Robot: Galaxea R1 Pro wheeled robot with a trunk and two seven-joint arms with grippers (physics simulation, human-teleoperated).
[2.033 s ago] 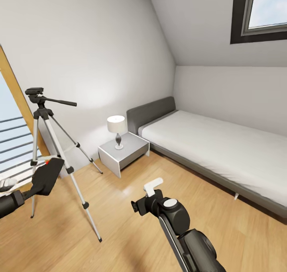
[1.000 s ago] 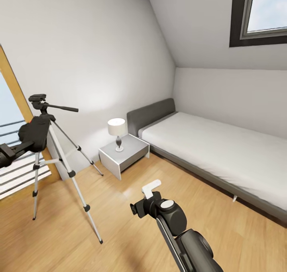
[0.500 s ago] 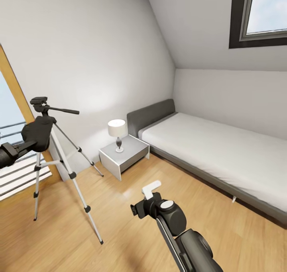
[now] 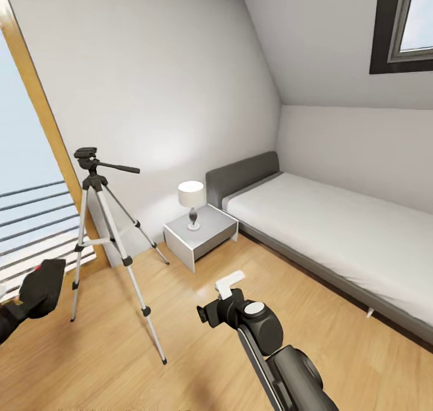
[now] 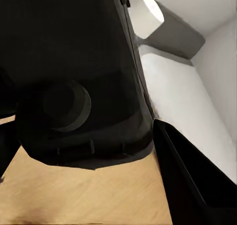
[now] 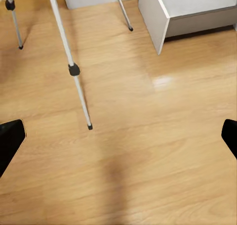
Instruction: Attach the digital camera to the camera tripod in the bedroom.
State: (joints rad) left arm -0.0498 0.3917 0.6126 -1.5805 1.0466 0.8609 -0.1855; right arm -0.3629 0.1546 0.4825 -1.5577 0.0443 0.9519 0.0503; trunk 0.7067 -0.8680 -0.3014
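The left gripper (image 4: 27, 296) is clamped on the digital camera (image 4: 41, 287), held low at the left edge of the head view, well below the tripod head; a red spot shows on the camera's top. In the left wrist view the camera body (image 5: 74, 76) sits against a finger (image 5: 192, 180). The right gripper (image 6: 118, 136) has its fingertips (image 6: 10, 138) wide apart above the wooden floor (image 6: 148, 151). The camera tripod (image 4: 105, 236) stands upright beside the bedside table (image 4: 201, 233), lamp (image 4: 192, 201) and bed (image 4: 337, 236).

Bright, even daylight from the balcony opening (image 4: 30, 218) and skylight (image 4: 415, 26). Soft glare patch on the wooden floor (image 6: 163, 80); shadows faint. Left wrist view blurred, dark at close range
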